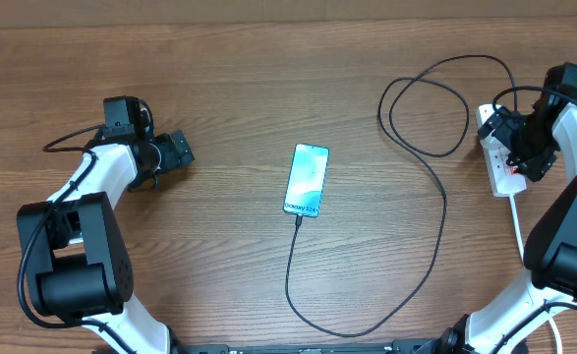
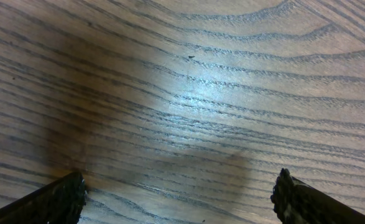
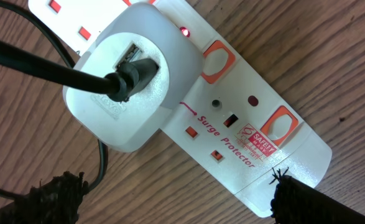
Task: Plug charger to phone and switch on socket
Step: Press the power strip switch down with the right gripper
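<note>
Your left pincer (image 2: 178, 191) hung wide open over the surface (image 2: 201, 93), holding nothing. Your right pincer (image 3: 177, 188) gaped equally wide above the socket (image 3: 244, 124).

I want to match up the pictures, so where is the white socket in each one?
Overhead: the socket lies at the far right edge.
Left wrist: not in it, only bare wood.
Right wrist: it fills the middle, slanting down to the right.
Shared landmark: the black charger cable runs to the socket in overhead and right wrist; the wooden table shows in all three.
</note>
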You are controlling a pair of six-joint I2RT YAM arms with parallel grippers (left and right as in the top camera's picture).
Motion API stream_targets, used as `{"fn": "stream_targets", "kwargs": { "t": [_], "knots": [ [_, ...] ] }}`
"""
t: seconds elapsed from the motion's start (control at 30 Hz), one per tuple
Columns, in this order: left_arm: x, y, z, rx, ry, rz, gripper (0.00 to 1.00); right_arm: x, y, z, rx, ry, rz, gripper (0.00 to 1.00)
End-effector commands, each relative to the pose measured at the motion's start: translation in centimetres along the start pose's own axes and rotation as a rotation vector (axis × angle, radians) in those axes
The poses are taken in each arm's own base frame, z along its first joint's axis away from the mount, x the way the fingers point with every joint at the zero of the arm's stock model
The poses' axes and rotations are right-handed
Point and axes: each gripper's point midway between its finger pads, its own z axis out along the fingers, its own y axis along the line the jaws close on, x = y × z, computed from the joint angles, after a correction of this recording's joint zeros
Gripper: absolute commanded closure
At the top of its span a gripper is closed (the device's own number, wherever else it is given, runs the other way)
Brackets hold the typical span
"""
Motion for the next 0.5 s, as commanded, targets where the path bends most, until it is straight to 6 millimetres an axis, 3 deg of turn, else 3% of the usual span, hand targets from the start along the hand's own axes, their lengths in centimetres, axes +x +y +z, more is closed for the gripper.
{"fn": "stream_targets", "kwargs": {
  "t": [0.0, 0.47],
  "knots": [
    [3.44, 1.94, 2.16, -0.057, 0.109, -0.022, 0.00, -0.26, 0.21, -0.77, -0.014, -0.020, -0.005, 0.00],
    [3.44, 1.94, 2.16, -0.057, 0.109, -0.022, 0.01, -0.57, 0.34, -0.78, -0.020, -0.032, -0.006, 0.00]
  ]
}}
